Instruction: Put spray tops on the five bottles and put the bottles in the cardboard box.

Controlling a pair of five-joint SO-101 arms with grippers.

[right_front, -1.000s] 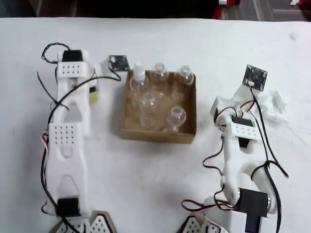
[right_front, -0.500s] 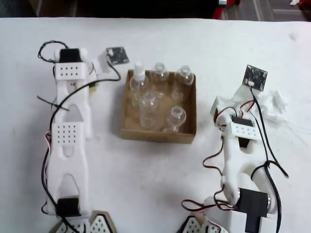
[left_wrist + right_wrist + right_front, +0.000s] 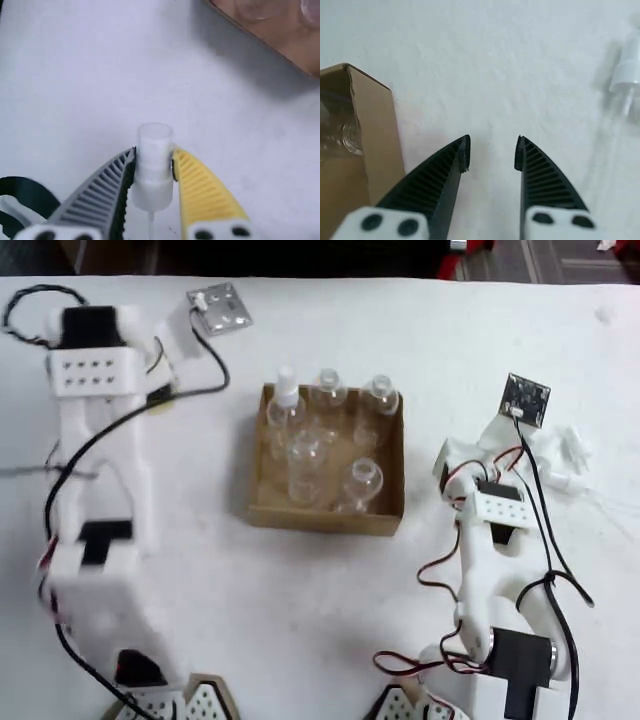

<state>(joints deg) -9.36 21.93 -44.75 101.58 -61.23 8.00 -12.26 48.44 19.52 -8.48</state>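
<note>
Left gripper (image 3: 153,156) clamped around a small white plastic spray top (image 3: 155,142), pinched between one ribbed grey finger (image 3: 107,187) and one ribbed yellow finger (image 3: 200,190). Spray top smooth and cylindrical, stepped from a narrower cap to a wider collar, with a thin dip tube trailing back toward the wrist; held over the white table (image 3: 75,75), off to one side of the brown cardboard box (image 3: 265,40). Right gripper (image 3: 491,149) spread apart and holding nothing, its two ribbed black fingers (image 3: 440,170) tapering to points over bare table, between a corner of the box and a loose white spray top (image 3: 626,75) lying on the table. From the high view: shallow, square cardboard box (image 3: 325,520) of matte brown card near the table's middle, between the two white plastic arms (image 3: 100,470), with five clear, round-shouldered bottles (image 3: 305,465) inside, three along the far wall and two nearer the front. Far-left bottle (image 3: 285,415) already capped with a white sprayer; other four with open necks. Several more loose spray tops (image 3: 572,448) in a small cluster on the table just beyond the right arm (image 3: 480,560), well apart from the box.
</note>
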